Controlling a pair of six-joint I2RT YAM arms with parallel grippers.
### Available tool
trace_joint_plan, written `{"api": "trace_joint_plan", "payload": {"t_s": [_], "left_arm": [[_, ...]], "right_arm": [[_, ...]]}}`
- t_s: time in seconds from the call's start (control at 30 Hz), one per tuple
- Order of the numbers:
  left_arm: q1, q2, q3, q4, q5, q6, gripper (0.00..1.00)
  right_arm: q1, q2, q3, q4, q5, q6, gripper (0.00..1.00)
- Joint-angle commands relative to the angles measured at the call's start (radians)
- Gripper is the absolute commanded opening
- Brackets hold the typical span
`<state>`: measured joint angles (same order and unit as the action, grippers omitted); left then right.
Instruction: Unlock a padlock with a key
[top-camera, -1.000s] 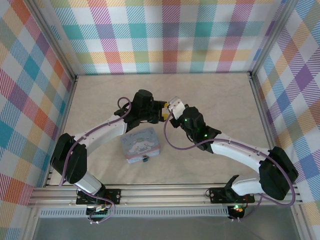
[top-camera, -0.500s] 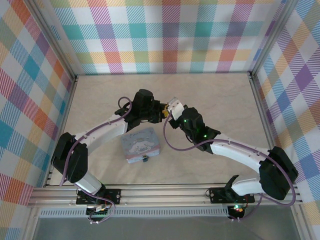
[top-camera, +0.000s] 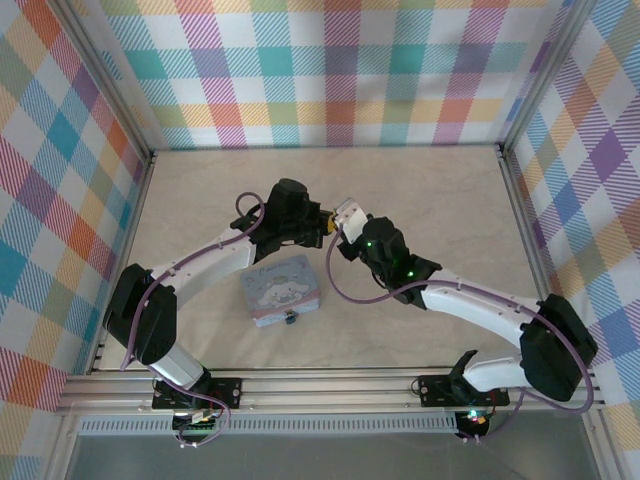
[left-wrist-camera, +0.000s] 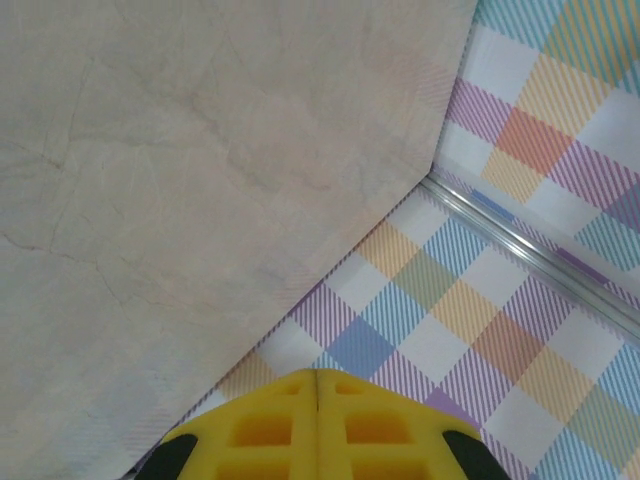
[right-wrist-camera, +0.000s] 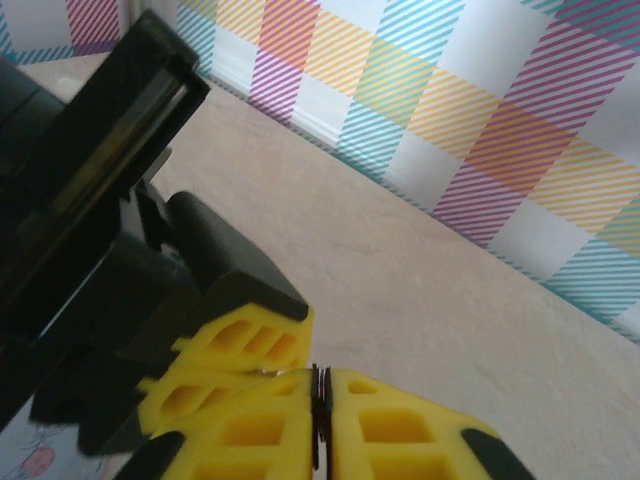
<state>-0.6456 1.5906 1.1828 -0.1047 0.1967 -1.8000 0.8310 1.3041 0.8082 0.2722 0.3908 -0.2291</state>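
Note:
The tiny dark-blue padlock (top-camera: 289, 319) hangs at the near edge of the pale blue tin (top-camera: 282, 290), well apart from both grippers. Above the table's middle my left gripper (top-camera: 324, 225) and right gripper (top-camera: 338, 229) meet tip to tip. In the right wrist view my right gripper (right-wrist-camera: 320, 400) is just opening around a thin dark strip, the key (right-wrist-camera: 320, 412). A silvery bit of it glints in the seam of the left fingers (right-wrist-camera: 240, 345), which are pressed together. The left gripper (left-wrist-camera: 316, 376) looks fully shut in its own view, with nothing sticking out past its tips.
Plaid walls (top-camera: 340, 70) close in the table on three sides. Bare beige tabletop (top-camera: 430, 190) lies beyond and to the right of the grippers. The two arms' bases sit on the rail (top-camera: 330, 390) at the near edge.
The left gripper's jaws have closed. The two grippers have drawn slightly closer together. The tin and padlock have not moved.

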Motion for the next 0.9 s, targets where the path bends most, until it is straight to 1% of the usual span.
{"api": "trace_joint_plan", "payload": {"t_s": [0.0, 0.07, 0.17, 0.23, 0.33, 0.43, 0.53, 0.63, 0.73, 0.8, 0.87], "left_arm": [[-0.012, -0.021, 0.031, -0.038, -0.055, 0.103, 0.00], [-0.012, -0.031, 0.033, -0.036, -0.092, 0.159, 0.00], [-0.012, -0.042, 0.051, -0.035, -0.138, 0.287, 0.00], [-0.012, -0.050, 0.062, -0.025, -0.166, 0.384, 0.00], [-0.012, -0.065, 0.063, 0.043, -0.190, 0.562, 0.00], [-0.012, -0.082, 0.057, 0.108, -0.194, 0.725, 0.00], [-0.012, -0.091, 0.044, 0.172, -0.161, 0.846, 0.00], [-0.012, -0.102, 0.025, 0.267, -0.091, 0.952, 0.00], [-0.012, -0.114, 0.029, 0.295, -0.013, 1.078, 0.00], [-0.012, -0.126, 0.025, 0.306, 0.029, 1.146, 0.00], [-0.011, -0.137, 0.023, 0.309, 0.063, 1.197, 0.00]], "right_arm": [[-0.006, -0.069, -0.011, -0.047, -0.043, 0.040, 0.18], [-0.022, -0.103, -0.010, -0.093, -0.092, 0.073, 0.23], [-0.065, -0.157, -0.012, -0.153, -0.207, 0.121, 0.33], [-0.110, -0.193, -0.010, -0.184, -0.302, 0.204, 0.39], [-0.211, -0.224, -0.001, -0.212, -0.467, 0.327, 0.42], [-0.331, -0.219, 0.016, -0.215, -0.673, 0.480, 0.44], [-0.439, -0.175, 0.040, -0.180, -0.912, 0.619, 0.44], [-0.503, -0.103, 0.066, -0.092, -1.134, 0.759, 0.45], [-0.524, -0.029, 0.094, 0.007, -1.276, 0.875, 0.45], [-0.526, 0.004, 0.100, 0.077, -1.329, 0.926, 0.45], [-0.527, 0.025, 0.101, 0.142, -1.355, 0.966, 0.47]]}}
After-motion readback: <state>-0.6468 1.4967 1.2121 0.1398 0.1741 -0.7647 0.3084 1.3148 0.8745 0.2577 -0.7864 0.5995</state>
